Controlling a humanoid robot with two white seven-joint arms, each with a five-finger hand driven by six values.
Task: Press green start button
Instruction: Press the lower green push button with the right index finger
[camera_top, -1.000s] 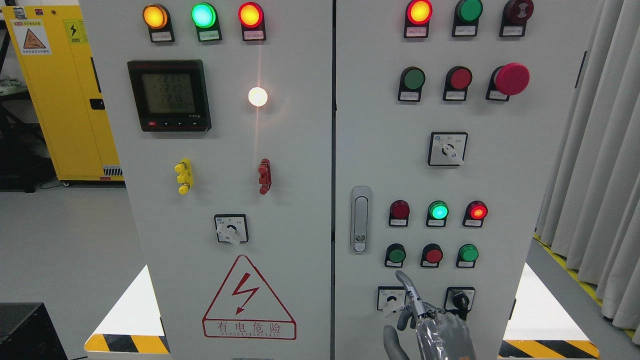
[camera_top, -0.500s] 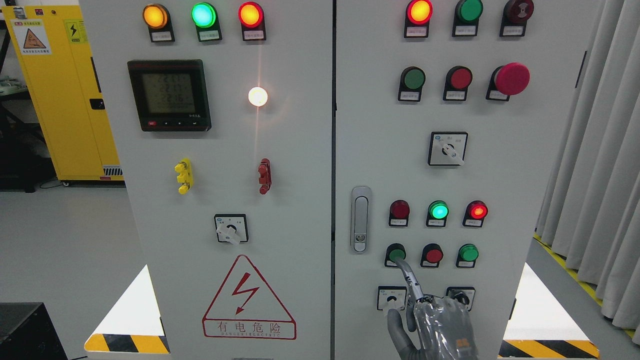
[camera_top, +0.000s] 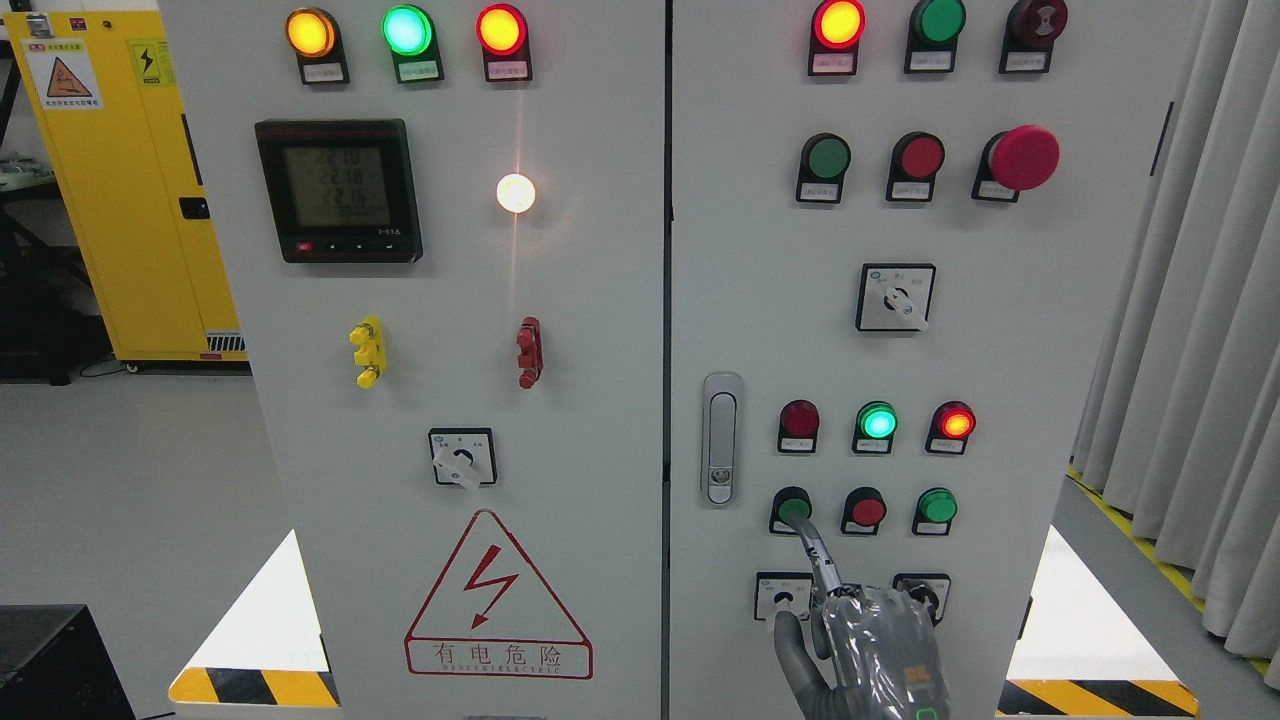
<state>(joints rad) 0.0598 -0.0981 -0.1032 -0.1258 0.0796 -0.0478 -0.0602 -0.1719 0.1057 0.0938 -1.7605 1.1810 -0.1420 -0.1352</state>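
The green start button (camera_top: 791, 504) is a dark green push button at the left of the lower row of three on the right cabinet door (camera_top: 1000, 380). My right hand (camera_top: 868, 645), wrapped in clear film, comes up from the bottom edge right of the middle. Its index finger (camera_top: 818, 560) is stretched up and to the left, and the tip touches the lower edge of the green button. The other fingers are curled, the thumb sticks out to the left, and the hand holds nothing. My left hand is out of view.
A red button (camera_top: 867, 511) and a second green button (camera_top: 937, 506) sit right of the target. Three indicator lamps (camera_top: 878, 421) are above it. Two rotary switches (camera_top: 783, 597) are partly behind my hand. A door handle (camera_top: 720, 437) is to the left. Curtains (camera_top: 1190, 330) hang at the right.
My right hand has risen, and the index fingertip has moved up and to the left, from below the green button onto its lower edge. Nothing else has moved.
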